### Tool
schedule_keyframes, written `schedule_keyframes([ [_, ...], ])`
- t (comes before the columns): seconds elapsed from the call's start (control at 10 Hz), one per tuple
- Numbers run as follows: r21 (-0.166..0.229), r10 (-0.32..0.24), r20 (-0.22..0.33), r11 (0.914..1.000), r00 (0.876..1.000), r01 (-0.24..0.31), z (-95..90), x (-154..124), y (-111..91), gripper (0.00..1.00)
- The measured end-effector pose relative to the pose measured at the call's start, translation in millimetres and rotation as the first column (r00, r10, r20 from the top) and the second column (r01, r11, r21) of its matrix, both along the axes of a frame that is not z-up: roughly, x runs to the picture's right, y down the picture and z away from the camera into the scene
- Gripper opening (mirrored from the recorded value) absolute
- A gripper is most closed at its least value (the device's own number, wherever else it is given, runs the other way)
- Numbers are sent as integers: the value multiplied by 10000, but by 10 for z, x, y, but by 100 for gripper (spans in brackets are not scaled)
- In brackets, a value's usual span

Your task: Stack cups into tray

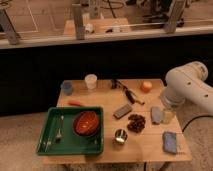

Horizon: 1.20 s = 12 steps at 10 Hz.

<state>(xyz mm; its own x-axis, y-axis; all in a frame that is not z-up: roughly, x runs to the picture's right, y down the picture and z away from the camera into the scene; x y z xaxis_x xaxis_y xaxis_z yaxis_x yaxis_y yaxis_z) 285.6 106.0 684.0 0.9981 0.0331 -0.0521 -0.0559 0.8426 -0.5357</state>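
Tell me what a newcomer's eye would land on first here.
The big green tray at the front left of the table, with an orange-red bowl sitting in it, grabs attention first. Next comes the bulky white robot arm looming over the right side, its pincer in the air near the table's right edge, beside a grey-blue object.

green tray [70,144], orange-red bowl [86,123], white cup [90,81], blue cup [66,88]
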Motion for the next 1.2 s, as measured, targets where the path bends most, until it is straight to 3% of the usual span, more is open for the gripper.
schedule_keyframes([
  [0.6, 88, 21, 179, 10000, 9998, -22, -6, -8, -5, 80],
  [0.8, 217, 127, 1236, 9996, 9922, -155, -15, -145, 39, 80],
  [1.0, 147, 50, 2413, 9999, 9704, -88, 9, -584, 122, 80],
  [1.2, 95, -281, 3218, 9996, 9464, 264, 7, -974, 234, 80],
])
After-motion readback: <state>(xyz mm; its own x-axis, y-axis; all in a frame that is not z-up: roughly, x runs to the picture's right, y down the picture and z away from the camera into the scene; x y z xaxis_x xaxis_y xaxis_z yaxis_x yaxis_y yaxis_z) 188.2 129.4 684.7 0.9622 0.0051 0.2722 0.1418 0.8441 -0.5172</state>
